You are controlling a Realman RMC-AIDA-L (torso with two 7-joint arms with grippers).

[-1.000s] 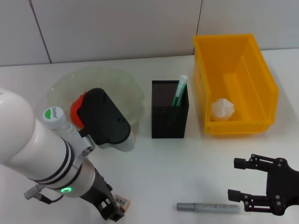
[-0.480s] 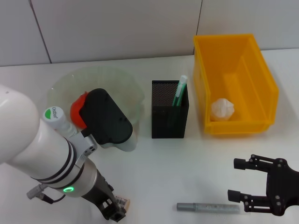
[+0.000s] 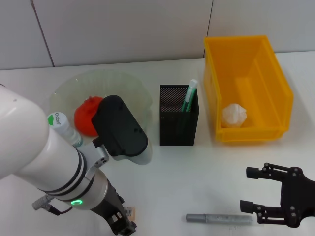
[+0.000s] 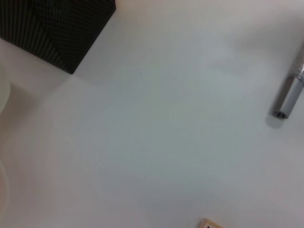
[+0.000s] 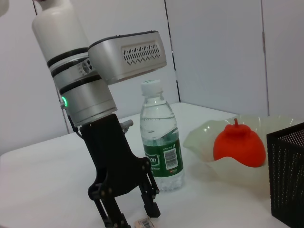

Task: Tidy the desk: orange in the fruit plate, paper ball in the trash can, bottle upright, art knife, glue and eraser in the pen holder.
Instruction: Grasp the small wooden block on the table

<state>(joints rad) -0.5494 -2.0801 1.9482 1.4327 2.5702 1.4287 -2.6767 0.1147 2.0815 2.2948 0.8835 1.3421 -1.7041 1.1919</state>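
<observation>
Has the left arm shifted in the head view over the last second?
Yes. Judged against the fixed pen holder, the left arm's black housing has slid toward it, uncovering the orange in the fruit plate. The left gripper stays low over the eraser.

Showing are 1 orange, 1 fruit plate, 1 bottle, 1 pen holder, 1 trash can, 1 paper ball, 1 eraser and 2 grippers.

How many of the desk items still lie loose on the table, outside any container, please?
2: the eraser sits between the left gripper's open fingers at the near edge, and the art knife lies beside the right gripper. The left arm may hide others.
</observation>
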